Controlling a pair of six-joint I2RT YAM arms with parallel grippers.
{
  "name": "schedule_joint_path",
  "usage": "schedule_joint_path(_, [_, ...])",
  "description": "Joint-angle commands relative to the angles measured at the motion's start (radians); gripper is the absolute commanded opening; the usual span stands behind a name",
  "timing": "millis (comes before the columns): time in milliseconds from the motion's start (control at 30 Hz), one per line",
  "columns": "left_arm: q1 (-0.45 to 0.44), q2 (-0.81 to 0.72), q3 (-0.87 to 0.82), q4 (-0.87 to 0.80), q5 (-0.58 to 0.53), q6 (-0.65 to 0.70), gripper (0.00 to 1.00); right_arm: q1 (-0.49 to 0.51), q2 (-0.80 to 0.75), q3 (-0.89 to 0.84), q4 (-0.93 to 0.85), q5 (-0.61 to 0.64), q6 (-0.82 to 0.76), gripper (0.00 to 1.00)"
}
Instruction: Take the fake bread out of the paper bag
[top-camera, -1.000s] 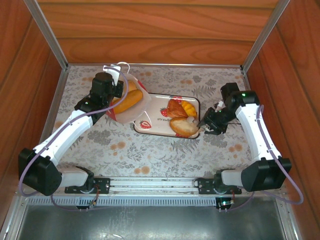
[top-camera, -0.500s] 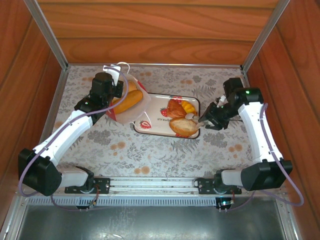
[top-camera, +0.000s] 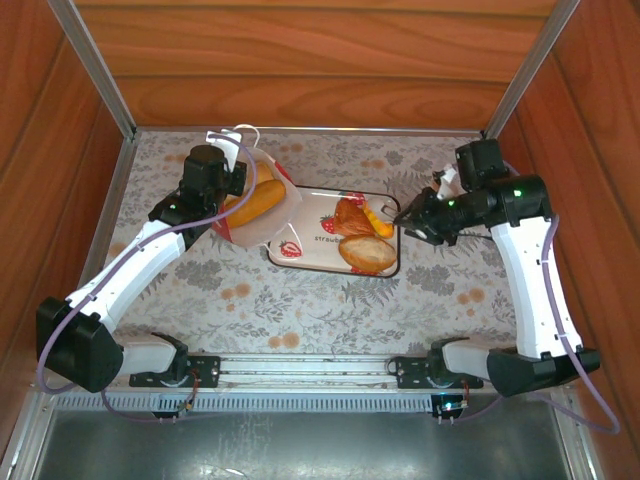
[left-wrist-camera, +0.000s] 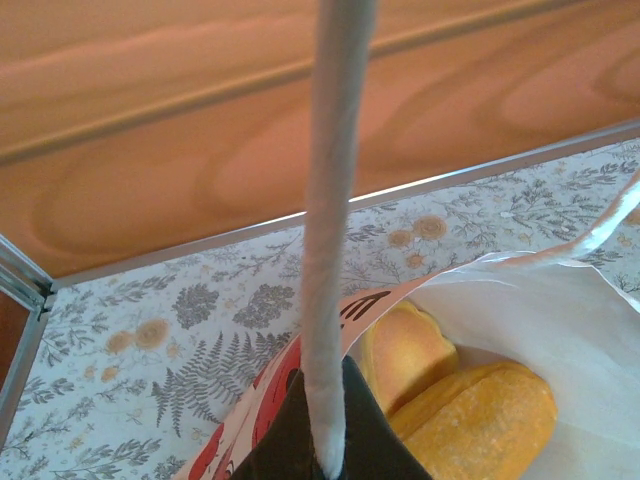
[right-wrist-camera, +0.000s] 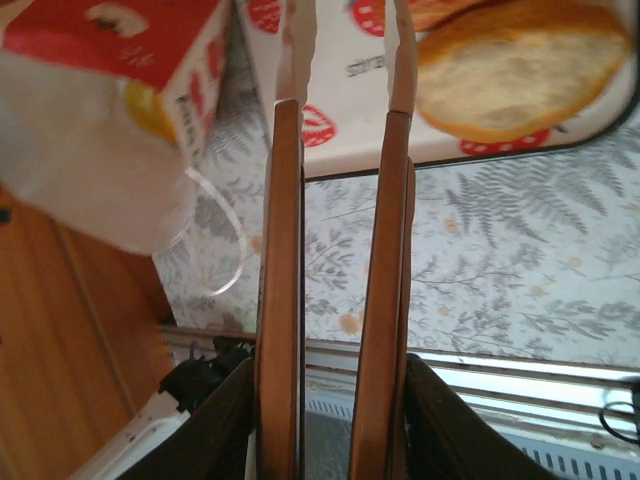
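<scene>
Tipped over at the left end of the tray (top-camera: 322, 258), mouth toward it: the paper bag (top-camera: 262, 224), pinched at the rim beside its cord handle (left-wrist-camera: 330, 200) by the left gripper (top-camera: 228, 183), jaws clenched on the paper, judging by the wrist view. Not yet out: an oval loaf (top-camera: 255, 200) lying in the mouth, and a smaller roll (left-wrist-camera: 400, 345) beside it, touching. Already on the tray: a round roll (top-camera: 368, 253), a dark croissant (top-camera: 350, 215) and an orange piece (top-camera: 380, 217) (too blurred to name better). At the tray's right edge, tips just over it, the right gripper (right-wrist-camera: 350, 45), fingers spread with nothing between them.

Roughly half done, at a guess. Next, probably a reach across the tray to the bag's mouth for the loaf.

Plenty to spoil there:
- Sweeping low across the tray: likely to knock the pastries lying there, or shove one over the rim.
- Closing too early: a bite on the bag's thin lip rather than the loaf, crumpling or tearing the paper.
- Pushing in too straight: loaf driven deeper against the smaller roll instead of caught.
- Tugging hard against the left grip: bag pulled free, or the cord snagged on a finger.
- Pinching the smooth, rounded loaf off-centre: apt to squirt out.
</scene>
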Motion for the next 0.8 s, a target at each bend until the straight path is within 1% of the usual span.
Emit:
schedule_joint_path(0, [-0.008,-0.006,0.007,0.041,-0.004,0.008,0.0,0.118,0.033,0.097,0.071,0.023,0.017,0.36])
schedule_joint_path(133, [-0.007,0.005,0.007,0.041,0.0,-0.001,0.0,0.262,0.109,0.189,0.125,0.081,0.007,0.36])
schedule_joint_path(333, [-0.008,0.018,0.006,0.041,-0.005,-0.016,0.0,0.421,0.229,0.265,0.211,0.124,-0.02,0.36])
schedule_joint_path(400, [-0.008,0.021,0.005,0.041,-0.008,-0.021,0.0,0.461,0.274,0.301,0.211,0.143,-0.033,0.36])
schedule_joint_path(533, [-0.008,0.026,0.004,0.042,-0.006,-0.032,0.0,0.507,0.354,0.361,0.199,0.176,-0.05,0.37])
schedule_joint_path(767, [-0.01,0.021,-0.008,0.042,0.015,-0.061,0.0,0.53,0.462,0.388,0.197,0.201,-0.053,0.37])
